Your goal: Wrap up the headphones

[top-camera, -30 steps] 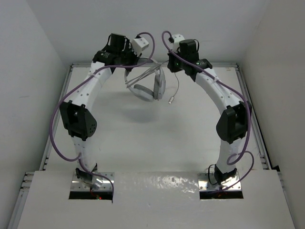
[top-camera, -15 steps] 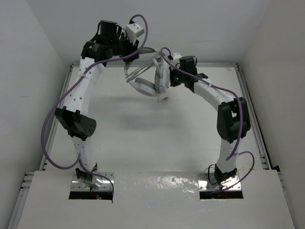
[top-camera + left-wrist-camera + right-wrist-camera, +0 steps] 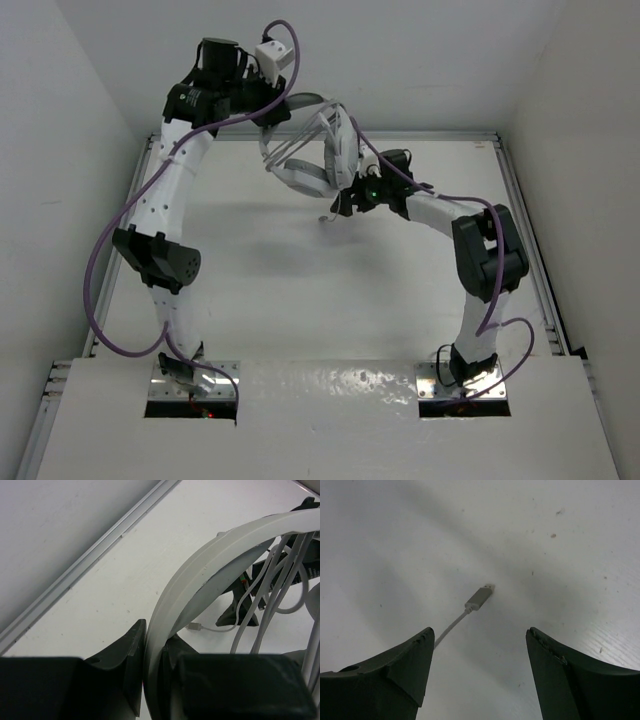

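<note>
Since 1 second ago, the right gripper (image 3: pixel 343 203) has dropped from up beside the headband to low over the table (image 3: pixel 300 290), and its jaws now stand spread wide with nothing between them. Over the same second the left gripper (image 3: pixel 152 665) has lifted higher and toward the back wall. It's pinched tight on the headband (image 3: pixel 210 560), so the headphones (image 3: pixel 312 172) hang in the air off it, above the far-centre of the table.

My read: the right gripper let the cable go after a pass and is re-targeting the loose end. The right wrist view has the plug (image 3: pixel 480 597) centred just ahead of the open fingers, with the cable (image 3: pixel 451 627) trailing off lower-left. Can't tell if the plug touches the table or dangles just above it. The wrap looks partway done, not finished, since the tail is still free.

Headphones: white, with a curved headband and 2 ear cups hanging below it in the top view. The left wrist view shows several pale cable strands running across the inside of the band, so some loops are probably on already. They look fairly taut, not loose.
</note>
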Controlling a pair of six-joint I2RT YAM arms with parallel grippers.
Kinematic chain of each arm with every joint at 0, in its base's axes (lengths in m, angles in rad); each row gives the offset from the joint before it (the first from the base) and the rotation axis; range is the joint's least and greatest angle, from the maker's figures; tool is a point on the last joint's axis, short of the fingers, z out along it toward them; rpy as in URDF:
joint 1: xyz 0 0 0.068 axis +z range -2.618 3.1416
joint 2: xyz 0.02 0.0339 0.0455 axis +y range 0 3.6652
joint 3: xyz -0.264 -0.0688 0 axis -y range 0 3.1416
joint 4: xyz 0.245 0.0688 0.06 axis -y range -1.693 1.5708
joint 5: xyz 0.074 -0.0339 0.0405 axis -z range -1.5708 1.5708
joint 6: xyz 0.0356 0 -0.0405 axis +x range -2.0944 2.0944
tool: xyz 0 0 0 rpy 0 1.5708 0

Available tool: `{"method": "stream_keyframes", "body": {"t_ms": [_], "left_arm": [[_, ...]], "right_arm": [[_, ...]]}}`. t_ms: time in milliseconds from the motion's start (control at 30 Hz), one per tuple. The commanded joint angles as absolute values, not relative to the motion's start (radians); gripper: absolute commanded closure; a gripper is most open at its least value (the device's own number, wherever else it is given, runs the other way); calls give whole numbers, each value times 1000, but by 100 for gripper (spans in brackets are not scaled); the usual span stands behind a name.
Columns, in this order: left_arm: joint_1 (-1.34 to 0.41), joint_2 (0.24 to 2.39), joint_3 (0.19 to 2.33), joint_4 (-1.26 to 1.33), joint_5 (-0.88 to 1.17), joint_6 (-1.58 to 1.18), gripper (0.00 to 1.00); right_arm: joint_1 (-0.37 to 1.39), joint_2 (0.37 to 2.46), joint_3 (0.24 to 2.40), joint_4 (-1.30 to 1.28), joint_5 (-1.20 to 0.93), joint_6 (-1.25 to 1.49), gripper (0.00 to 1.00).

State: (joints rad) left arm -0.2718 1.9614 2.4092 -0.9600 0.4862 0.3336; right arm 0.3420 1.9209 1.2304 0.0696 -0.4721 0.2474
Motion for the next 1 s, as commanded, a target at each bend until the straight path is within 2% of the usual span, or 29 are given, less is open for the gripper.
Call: {"method": "stream_keyframes", "body": {"t_ms": [0, 200, 333, 500, 600, 733, 833, 900, 967], "left_arm": [[-259, 1904, 2470, -884, 528, 258, 100], [-258, 1901, 2479, -853, 519, 223, 100], [-256, 1905, 2482, -841, 518, 209, 100], [-255, 1908, 2487, -834, 512, 207, 100], [-253, 1913, 2490, -836, 511, 199, 100], [-252, 1913, 2494, -830, 512, 192, 100], [-252, 1905, 2490, -831, 508, 190, 100], [-252, 1902, 2488, -831, 508, 187, 100], [-252, 1899, 2493, -827, 508, 166, 100]], "right_arm": [[315, 1839, 1226, 106, -419, 252, 28], [134, 1780, 1056, 307, -606, 396, 24], [118, 1704, 938, 382, -578, 312, 22], [127, 1631, 780, 710, -649, 327, 22], [175, 1652, 794, 824, -630, 399, 23], [254, 1761, 902, 833, -609, 411, 24], [288, 1842, 960, 938, -591, 497, 25], [301, 1874, 976, 985, -542, 544, 30], [307, 1916, 997, 985, -447, 583, 42]]}}
